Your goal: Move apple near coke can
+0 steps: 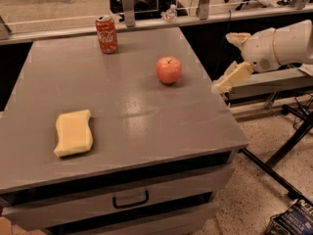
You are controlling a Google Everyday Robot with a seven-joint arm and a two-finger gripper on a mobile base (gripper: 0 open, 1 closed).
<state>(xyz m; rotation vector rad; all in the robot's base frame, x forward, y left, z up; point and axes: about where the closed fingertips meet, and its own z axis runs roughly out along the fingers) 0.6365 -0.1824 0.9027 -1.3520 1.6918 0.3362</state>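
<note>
White Coca-Cola script is printed on the coke can. Nothing is legible on the gripper, located beside the table.

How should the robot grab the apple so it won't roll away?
I'd pinch the apple across its round middle, coming from the picture's right, where the open gripper hangs beside the table. It sits stem up, nothing touching it, so both sides are free.

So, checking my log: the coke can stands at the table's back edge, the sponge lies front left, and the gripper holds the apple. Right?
Not quite: the camera view shows the gripper open and empty, off the right edge of the table, apart from the apple. The rest holds.
</note>
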